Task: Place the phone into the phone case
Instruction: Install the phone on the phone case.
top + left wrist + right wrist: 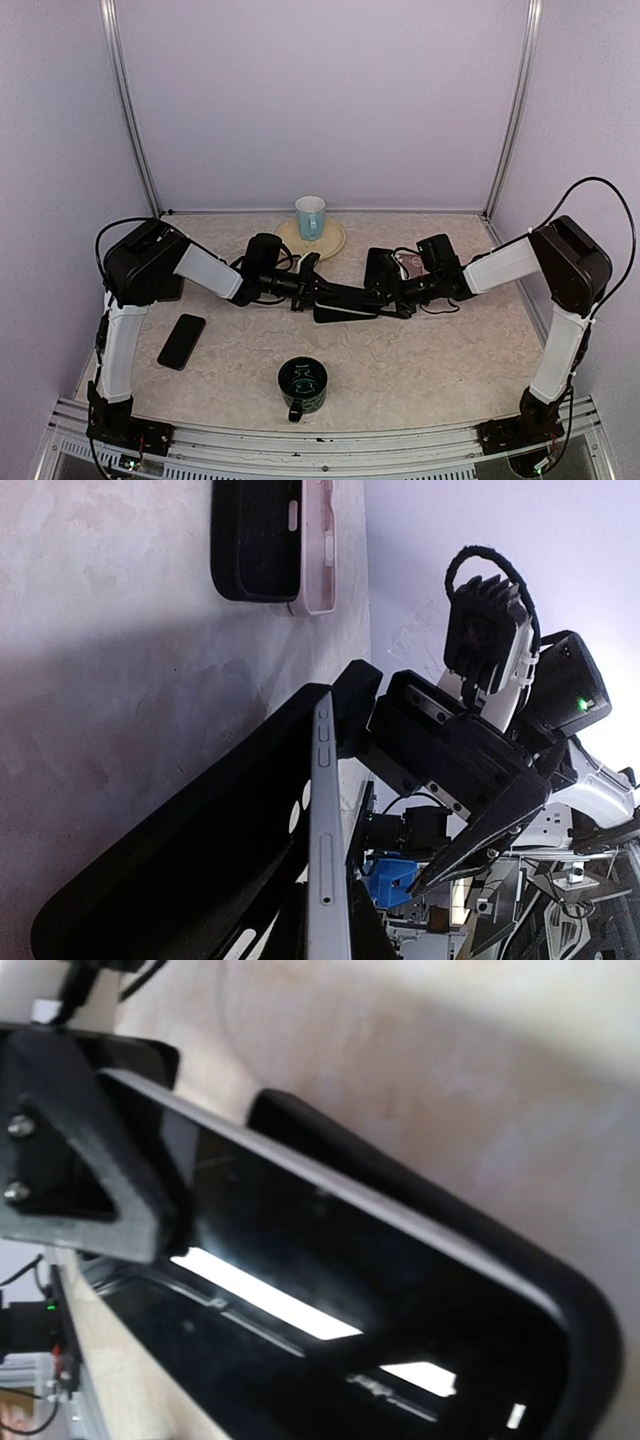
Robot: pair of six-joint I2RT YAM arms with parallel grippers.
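Note:
A dark phone with a silver edge (pixel 325 860) is held above the table between both arms (pixel 345 300). A black phone case (pixel 200 850) sits round its far end and stands off it at the near end. My left gripper (pixel 305 285) is shut on the phone's near end. My right gripper (pixel 385 293) is open at the far end, where case and phone meet (pixel 360 705). In the right wrist view the glossy screen (pixel 300 1260) fills the frame with the case rim (pixel 480 1240) behind it. My right gripper's own fingers are hidden there.
A second black phone (pixel 181 340) lies on the table at the front left. A spare black case (pixel 381 264) and a pink case (pixel 410 265) lie behind the right gripper. A light blue mug (pixel 310 215) stands on a plate (pixel 335 240) at the back. A dark mug (pixel 303 385) stands at the front.

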